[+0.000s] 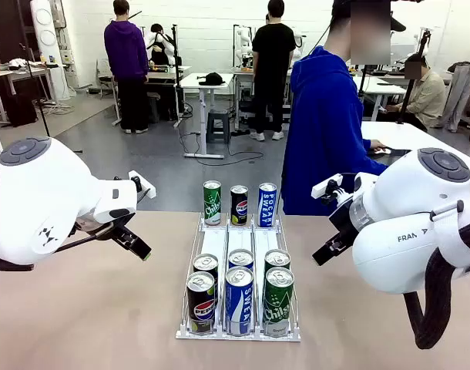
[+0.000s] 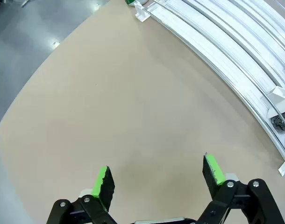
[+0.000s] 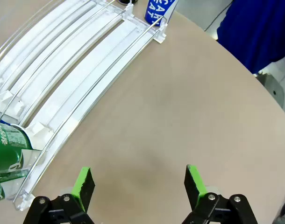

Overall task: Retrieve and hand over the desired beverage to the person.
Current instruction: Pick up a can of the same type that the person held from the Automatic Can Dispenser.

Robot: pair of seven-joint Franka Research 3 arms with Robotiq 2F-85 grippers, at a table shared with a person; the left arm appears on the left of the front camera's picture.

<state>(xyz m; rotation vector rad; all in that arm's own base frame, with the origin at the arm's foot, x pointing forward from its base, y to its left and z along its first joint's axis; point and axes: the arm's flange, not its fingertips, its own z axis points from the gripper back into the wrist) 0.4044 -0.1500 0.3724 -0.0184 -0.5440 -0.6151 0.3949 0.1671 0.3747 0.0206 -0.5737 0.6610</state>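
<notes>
Left claw: my left gripper (image 2: 159, 176), black with green pads, has its jaws spread wide with nothing between them. It hangs over bare tabletop just beside the rack's left rail.
Right claw: my right gripper (image 3: 138, 181) is just as wide apart and empty, over bare table on the rack's other side.
Rack: the white three-lane plastic-and-wire can rack (image 1: 239, 240) sits mid-way across the tan table (image 1: 88, 308), with its lanes running from me toward the far side. I judge that it is centred so that either arm can reach it.
Far-end drinks: a green Chilsung can (image 1: 212, 203), a black Pepsi can (image 1: 239, 205) and a blue Pocari Sweat can (image 1: 266, 204) stand upright, one per lane.
Near-end drinks: six more cans stand in two rows. The front row is a black Pepsi can (image 1: 201, 302), a blue-and-white can (image 1: 239, 301) and a green can (image 1: 279, 302).
Person: the adult in the bright royal-blue hooded sweatshirt (image 1: 327, 131) stands at the table's far edge, right of the rack.
Wanted drink: I cannot tell which can is meant.
Stage: I judge that no pick has begun. The arms flank the rack, so the nearer one can take whichever lane is chosen.
Risk: the near-end cans stand close to their neighbours, so a wide approach may knock one.
</notes>
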